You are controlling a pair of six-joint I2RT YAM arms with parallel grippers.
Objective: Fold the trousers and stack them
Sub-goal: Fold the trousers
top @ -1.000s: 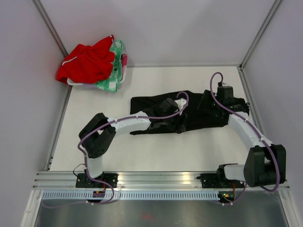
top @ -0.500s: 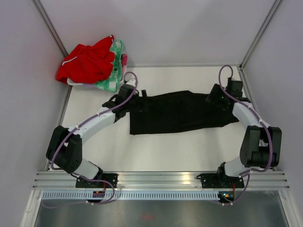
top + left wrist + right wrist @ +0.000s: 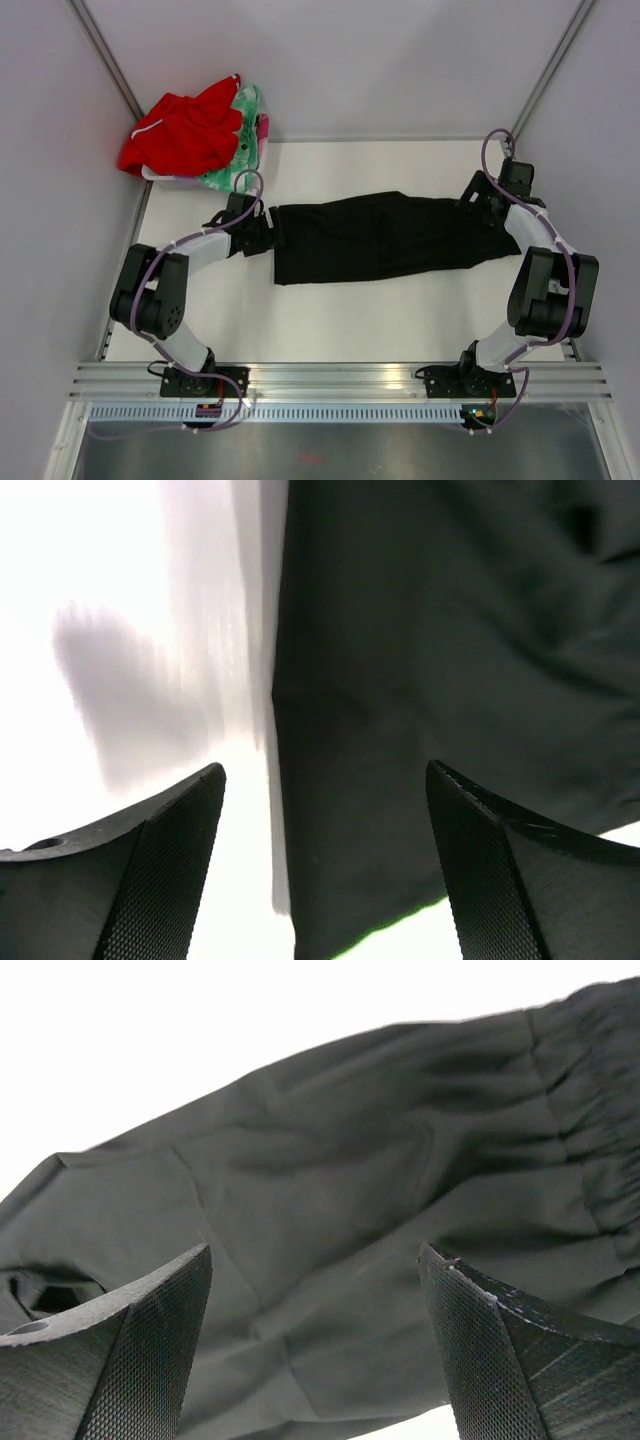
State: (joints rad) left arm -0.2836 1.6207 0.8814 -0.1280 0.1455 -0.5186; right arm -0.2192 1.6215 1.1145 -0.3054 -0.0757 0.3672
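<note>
The black trousers [image 3: 380, 235] lie stretched left to right across the white table [image 3: 330, 320], folded lengthwise into one long strip. My left gripper [image 3: 266, 233] is at their left end, open and empty. In the left wrist view its jaws [image 3: 323, 766] stand wide apart over the cloth's edge [image 3: 450, 630]. My right gripper [image 3: 487, 206] is at the right end, open and empty. In the right wrist view it [image 3: 315, 1248] hovers over the trousers [image 3: 350, 1160] near the gathered waistband [image 3: 590, 1160].
A white basket [image 3: 157, 175] at the back left holds a red garment [image 3: 185, 130] and a green-and-pink cloth [image 3: 245, 150]. Enclosure walls stand close on the left, back and right. A metal rail [image 3: 330, 375] runs along the near edge.
Both arms swung outward from the middle of the trousers to their ends. The trousers now lie much as they did a second ago.
</note>
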